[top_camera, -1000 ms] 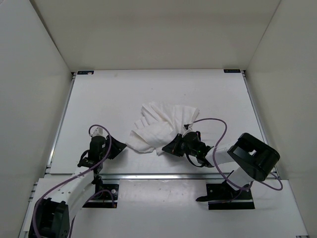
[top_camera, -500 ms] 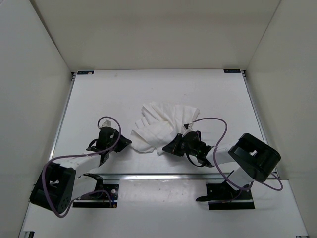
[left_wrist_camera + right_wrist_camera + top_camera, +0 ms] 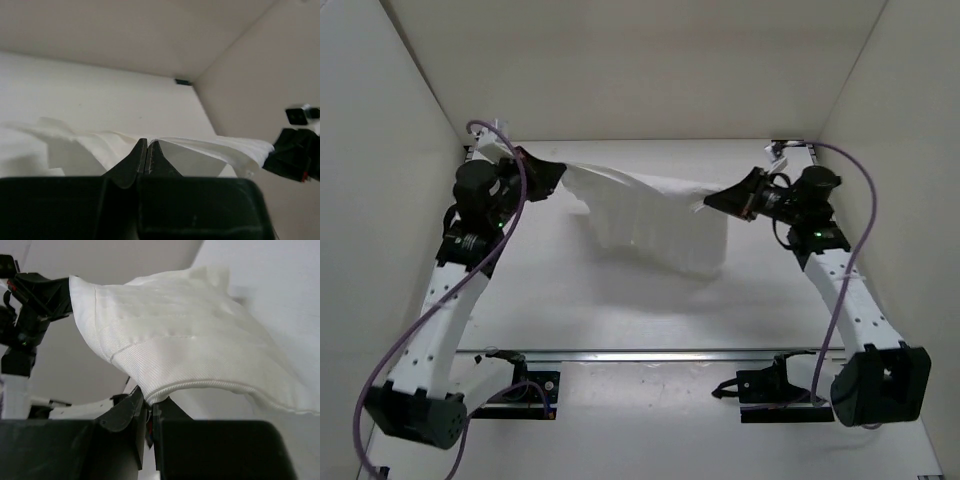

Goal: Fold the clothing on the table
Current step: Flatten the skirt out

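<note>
Two edges of the clothing (image 3: 655, 215) are pinched, one in each gripper, and we judge the task barely begun: no fold has been laid. Our left gripper (image 3: 552, 172) is clenched on the cloth above the far left part of the table (image 3: 570, 300). Our right gripper (image 3: 718, 202) is clamped on the opposite edge above the table's far right part. The garment hangs stretched between them over the table's far middle, sagging toward the surface; we cannot tell whether it touches. It is white and finely ribbed, with a stitched hem and several loose creases. What remains, we judge, is spreading it flat and folding it.
</note>
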`<move>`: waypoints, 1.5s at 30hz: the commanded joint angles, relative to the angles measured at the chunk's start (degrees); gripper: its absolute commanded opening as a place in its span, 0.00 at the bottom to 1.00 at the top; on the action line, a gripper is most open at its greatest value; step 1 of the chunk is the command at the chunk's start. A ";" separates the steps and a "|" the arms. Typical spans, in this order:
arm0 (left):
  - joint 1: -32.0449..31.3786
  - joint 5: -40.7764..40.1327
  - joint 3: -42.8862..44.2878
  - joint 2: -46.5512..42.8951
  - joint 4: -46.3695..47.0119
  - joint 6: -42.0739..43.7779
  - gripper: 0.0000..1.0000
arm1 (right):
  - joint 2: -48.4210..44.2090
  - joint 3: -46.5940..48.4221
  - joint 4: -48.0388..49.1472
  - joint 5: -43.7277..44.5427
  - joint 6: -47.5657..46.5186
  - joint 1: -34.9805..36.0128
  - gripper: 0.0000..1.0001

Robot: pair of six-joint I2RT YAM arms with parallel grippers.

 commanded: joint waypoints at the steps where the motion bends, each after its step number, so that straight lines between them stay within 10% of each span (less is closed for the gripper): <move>1: -1.23 0.14 4.22 -7.78 -8.82 7.28 0.00 | -5.93 4.31 -12.30 -19.20 -1.81 -5.82 0.00; 6: 0.09 2.44 3.70 -10.25 -7.69 6.84 0.00 | -5.87 -0.96 8.34 -25.57 16.02 -3.72 0.00; 14: 1.84 2.88 -0.70 -0.96 -2.87 7.63 0.00 | 7.91 4.91 5.47 -18.90 7.72 -2.92 0.00; 27: 4.22 5.34 38.50 26.74 -12.25 12.20 0.00 | 41.51 62.66 -32.32 -6.50 -14.10 2.79 0.00; 37: -0.61 0.86 -7.60 9.45 -2.12 8.43 0.00 | 31.52 23.61 -24.14 -1.33 -19.35 2.08 0.00; 38: -1.75 1.12 -11.12 8.39 -3.71 8.94 0.00 | 30.37 21.21 -25.90 2.61 -20.86 2.26 0.15; 39: -3.33 1.03 -14.73 7.33 -6.43 8.51 0.06 | 27.22 16.49 -28.96 8.56 -23.48 3.22 0.50; 41: -3.96 1.46 -20.35 3.57 -7.86 6.33 0.37 | 21.24 8.73 -29.95 15.61 -24.82 4.89 0.81; 45: -2.73 1.83 -31.62 -6.54 -4.79 2.01 0.59 | 10.07 -3.75 -25.22 21.27 -23.51 6.04 0.93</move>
